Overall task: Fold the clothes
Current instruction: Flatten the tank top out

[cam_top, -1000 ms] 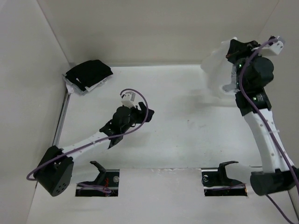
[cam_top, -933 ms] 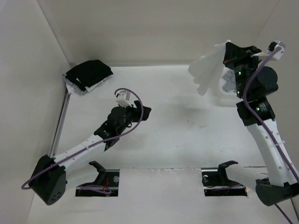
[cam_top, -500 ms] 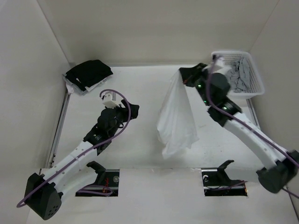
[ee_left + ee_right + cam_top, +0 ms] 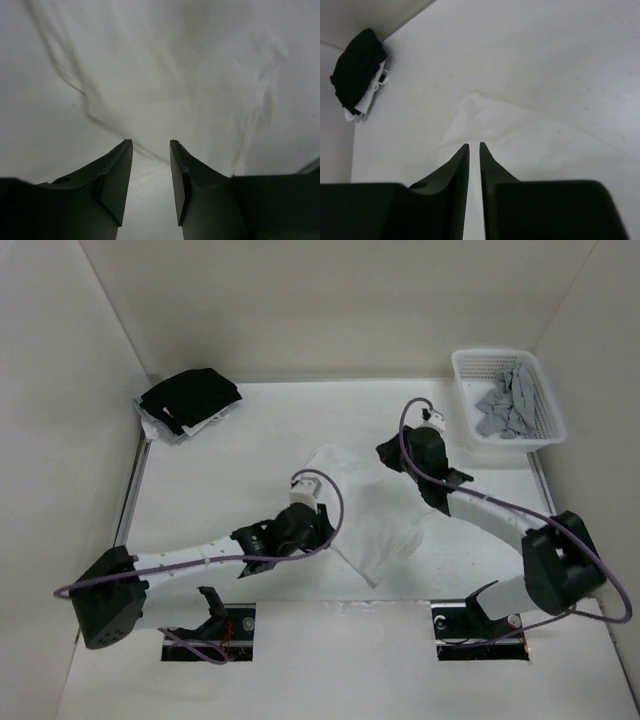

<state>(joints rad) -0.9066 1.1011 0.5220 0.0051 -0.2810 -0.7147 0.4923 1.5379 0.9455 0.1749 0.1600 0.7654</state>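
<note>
White camisole (image 4: 385, 530), hanging from the right gripper (image 4: 474, 145) half a second ago, now lies rumpled on the table (image 4: 230, 460) just ahead of it. Its jaws stand narrowly parted, empty. The left gripper (image 4: 151, 142) hovers half-closed over fabric, so spreading it flat probably comes next.

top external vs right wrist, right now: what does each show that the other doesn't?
Only top external: the basket holding the grey garment, and the left gripper at the camisole's near-left edge. Only right wrist: the right gripper's jaws up close, slightly apart, nothing between them. Both: the camisole lying on the table, and the black stack in the far left corner.
</note>
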